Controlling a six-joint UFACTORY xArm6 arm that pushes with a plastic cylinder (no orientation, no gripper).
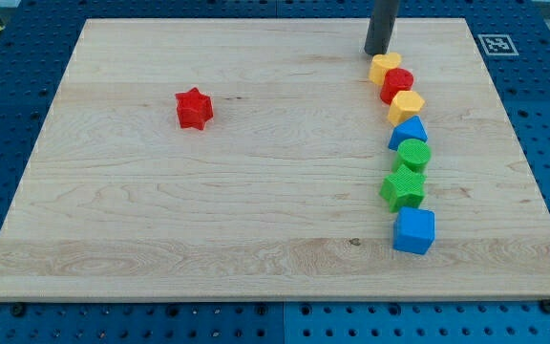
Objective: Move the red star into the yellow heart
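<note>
wooden tabletop (160, 210) fills the view. no hand on this arm, just a dark rod; my tip (376, 53) sits at the far right, just beside the yellow heart (384, 68). a column of blocks runs from there toward the near side: red cylinder (397, 84), yellow hexagon (407, 106), blue triangle (409, 133), green cylinder (413, 154), green star (403, 187), blue cube (413, 230). red star (194, 108) sits alone left of centre, well apart from heart and tip.
</note>
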